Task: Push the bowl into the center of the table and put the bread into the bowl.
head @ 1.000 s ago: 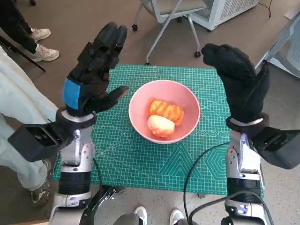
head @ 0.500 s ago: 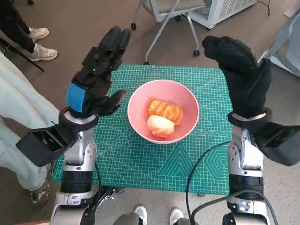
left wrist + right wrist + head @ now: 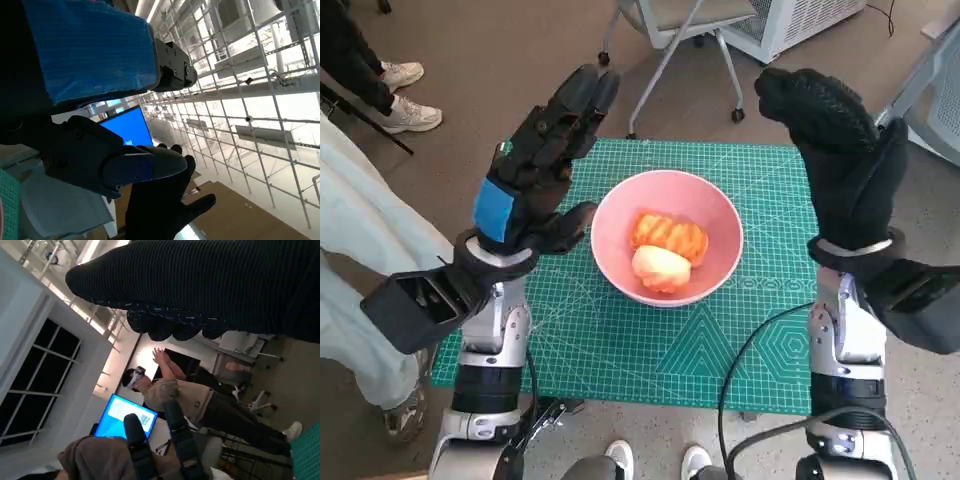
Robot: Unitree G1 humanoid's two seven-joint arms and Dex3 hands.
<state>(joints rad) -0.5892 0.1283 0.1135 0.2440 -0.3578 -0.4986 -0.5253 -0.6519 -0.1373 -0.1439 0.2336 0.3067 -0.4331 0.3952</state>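
Note:
A pink bowl [image 3: 716,216] stands near the middle of the green cutting mat [image 3: 620,340] on the table. Two pieces of bread lie in it, an orange-brown one [image 3: 672,235] and a pale one [image 3: 660,266]. My left hand [image 3: 535,170] is raised above the mat's left side, fingers spread, holding nothing. My right hand [image 3: 840,160] is raised over the mat's right edge, also empty with fingers extended. The left wrist view shows the blue-taped back [image 3: 85,47] and my right hand [image 3: 165,210] beyond it. In the right wrist view, the glove [image 3: 210,285] fills the top.
A wheeled chair [image 3: 690,30] stands behind the table, and a white cabinet [image 3: 800,20] at the back right. A person's legs and shoes [image 3: 400,95] are on the left. A black cable [image 3: 740,360] crosses the mat's front right. A person [image 3: 185,395] appears in the right wrist view.
My left hand has shifted right, toward the bowl's left rim. My right hand has moved slightly up. The bowl and bread are unmoved.

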